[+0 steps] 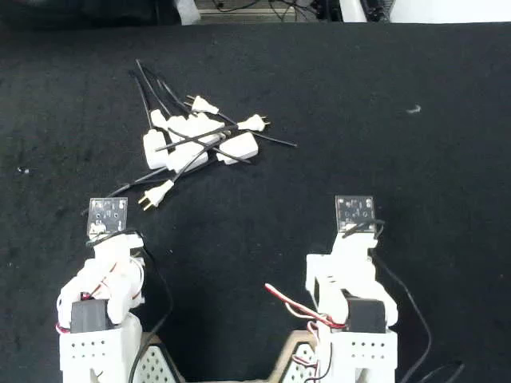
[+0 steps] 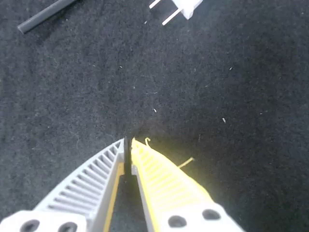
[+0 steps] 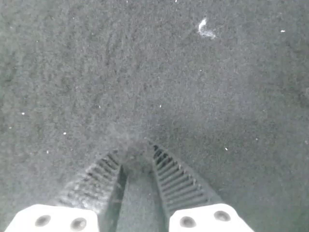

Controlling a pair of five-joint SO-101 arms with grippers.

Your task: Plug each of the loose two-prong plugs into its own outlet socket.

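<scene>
Start pose, nothing plugged yet.
Left fingers (image 2: pixel 159 179) and right fingers (image 3: pixel 176 181) pressed together, empty; nearest two-prong plug (image 2: pixel 186 7) lies ahead of your left fingers, outlet sockets (image 1: pixel 239 148) tangled beyond.

Left gripper (image 2: pixel 128 144) (fingers tip to tip) over black table (image 2: pixel 231 106); white two-prong plug (image 2: pixel 187 7), prongs bare; dark cable (image 2: pixel 46 15) apart.

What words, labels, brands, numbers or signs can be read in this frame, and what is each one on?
None: no text can be read in any view.
Dark boards on the arms' wrists: pale dots, nothing legible.
White plugs and outlet sockets: any marking is too small to tell.
Left pincer and right pincer: ribbed plastic, no label.
</scene>
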